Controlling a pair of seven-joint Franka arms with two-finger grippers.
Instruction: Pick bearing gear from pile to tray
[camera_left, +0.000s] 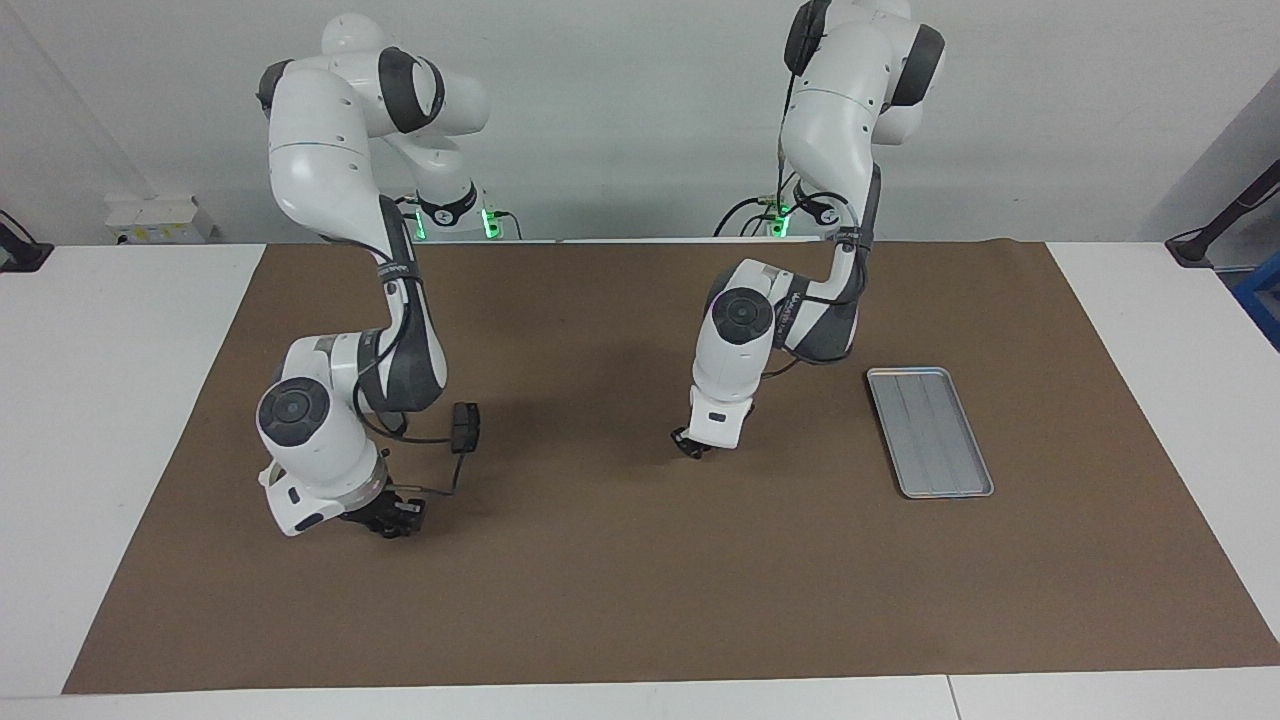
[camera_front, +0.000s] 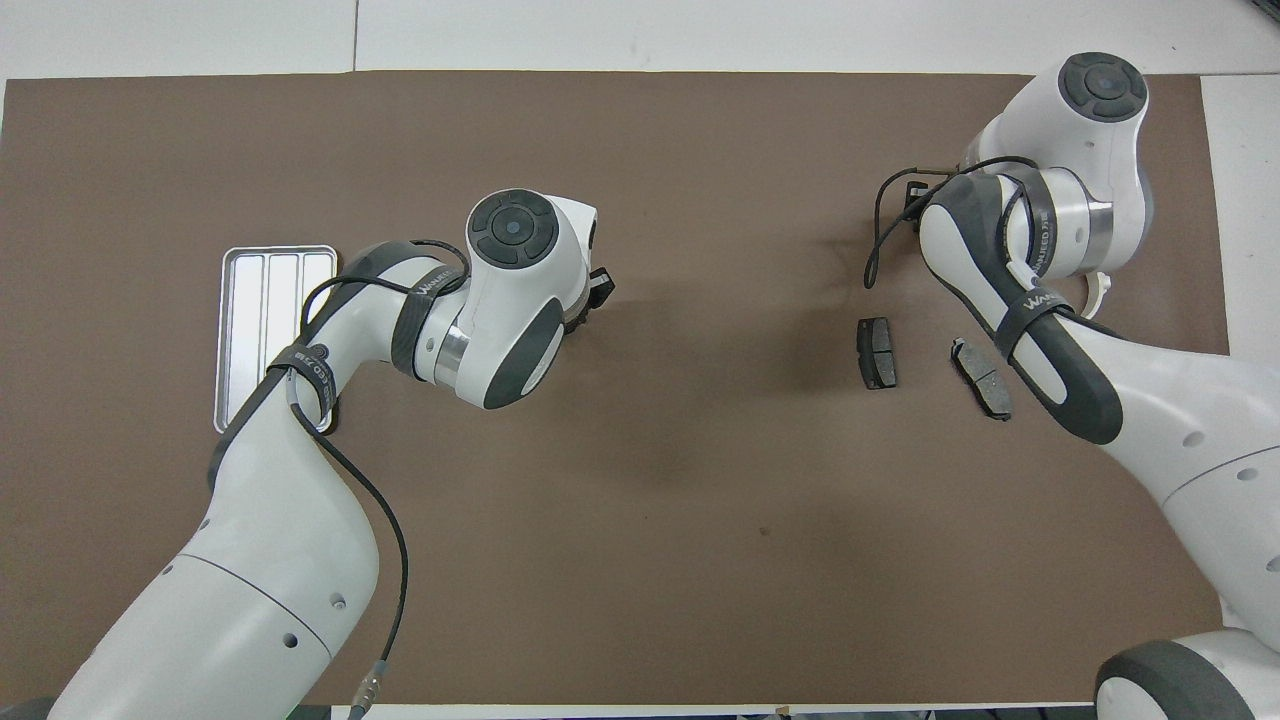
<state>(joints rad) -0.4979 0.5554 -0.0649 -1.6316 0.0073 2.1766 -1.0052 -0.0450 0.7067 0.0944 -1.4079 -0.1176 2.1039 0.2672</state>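
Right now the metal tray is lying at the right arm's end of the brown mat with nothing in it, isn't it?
Not quite: the tray lies at the left arm's end of the mat, beside that arm. The overhead view shows it by the arm that comes in from the bottom left. It does have nothing in it.

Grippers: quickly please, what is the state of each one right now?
Left gripper: partly open and closing, low over the brown mat; whether it holds anything cannot be told.
Right gripper: down by the pile; open or shut cannot be told.

L gripper (camera_left: 688, 446) closing, low.
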